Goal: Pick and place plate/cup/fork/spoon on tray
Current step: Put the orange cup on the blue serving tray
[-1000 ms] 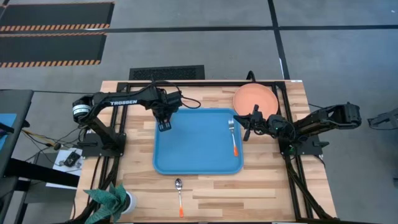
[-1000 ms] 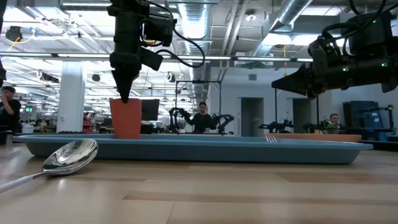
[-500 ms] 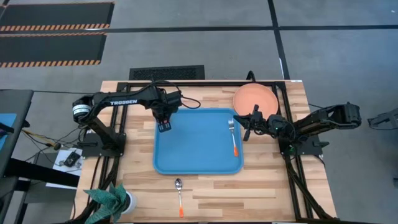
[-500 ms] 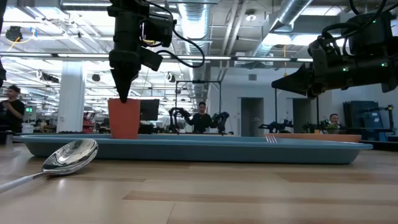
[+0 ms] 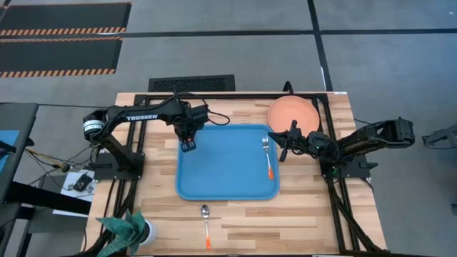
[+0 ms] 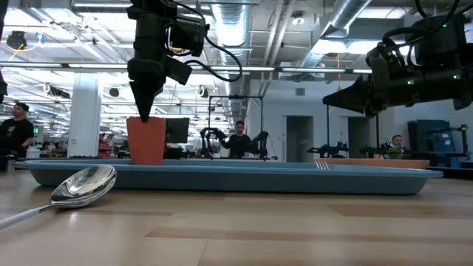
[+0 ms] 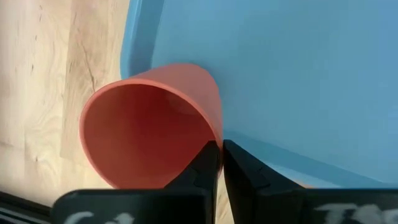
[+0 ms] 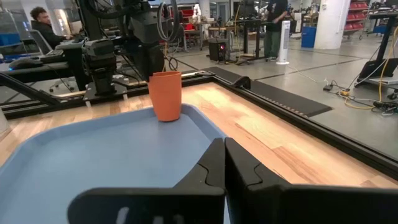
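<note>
The orange cup [image 7: 149, 134] stands upright in the far left corner of the blue tray [image 5: 228, 178]; it also shows in the low view [image 6: 146, 142] and the right wrist view [image 8: 165, 94]. My left gripper [image 5: 188, 145] is above it, shut on its rim. The fork [image 5: 268, 158] lies on the tray by its right rim. The salmon plate [image 5: 293, 114] lies on the table at the far right. The spoon [image 5: 206, 223] lies on the table near the front edge. My right gripper [image 5: 283, 148] is shut and empty, above the tray's right rim. My left gripper pinches the cup's wall at the rim [image 7: 217, 132], one finger inside the cup and one outside. The fingers [image 6: 144, 111] come from above, pointing down. The cup is upright, with its base down at the tray's floor [image 8: 166, 118].
A green potted plant [image 5: 128, 228] stands at the table's near left corner. Black frame rails [image 5: 325, 135] run along both sides of the table. Bare wood lies between the tray's near rim and the spoon.
My left gripper has gone a little toward the table's left edge with the cup, which stays upright in the tray's far left corner.
</note>
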`<state>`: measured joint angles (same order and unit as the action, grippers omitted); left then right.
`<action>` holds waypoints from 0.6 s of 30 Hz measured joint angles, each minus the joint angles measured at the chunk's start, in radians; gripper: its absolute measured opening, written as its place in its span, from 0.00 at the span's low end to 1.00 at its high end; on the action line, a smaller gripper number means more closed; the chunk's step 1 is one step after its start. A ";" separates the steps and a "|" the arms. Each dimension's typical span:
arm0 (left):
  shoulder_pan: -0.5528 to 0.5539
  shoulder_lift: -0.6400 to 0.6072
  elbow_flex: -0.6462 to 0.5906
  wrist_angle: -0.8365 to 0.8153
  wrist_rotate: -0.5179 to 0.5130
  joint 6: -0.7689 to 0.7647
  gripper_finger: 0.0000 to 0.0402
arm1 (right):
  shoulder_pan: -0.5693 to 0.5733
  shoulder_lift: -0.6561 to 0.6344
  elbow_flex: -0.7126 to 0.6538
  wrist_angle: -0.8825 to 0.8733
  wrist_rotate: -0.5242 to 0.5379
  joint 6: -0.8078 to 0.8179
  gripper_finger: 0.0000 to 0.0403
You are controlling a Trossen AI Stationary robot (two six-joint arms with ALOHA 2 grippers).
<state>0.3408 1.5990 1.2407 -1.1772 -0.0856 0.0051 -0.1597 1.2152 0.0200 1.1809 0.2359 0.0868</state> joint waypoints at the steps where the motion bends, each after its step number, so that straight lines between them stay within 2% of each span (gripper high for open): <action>1: 0.000 0.000 0.000 -0.002 0.000 0.000 0.03 | 0.000 0.000 0.000 0.000 0.000 0.000 0.03; 18: 0.000 0.000 0.000 -0.015 0.000 -0.008 0.26 | 0.000 0.000 0.000 0.000 0.000 0.000 0.03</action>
<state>0.3408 1.5990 1.2407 -1.1920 -0.0853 -0.0024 -0.1596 1.2152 0.0200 1.1809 0.2356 0.0868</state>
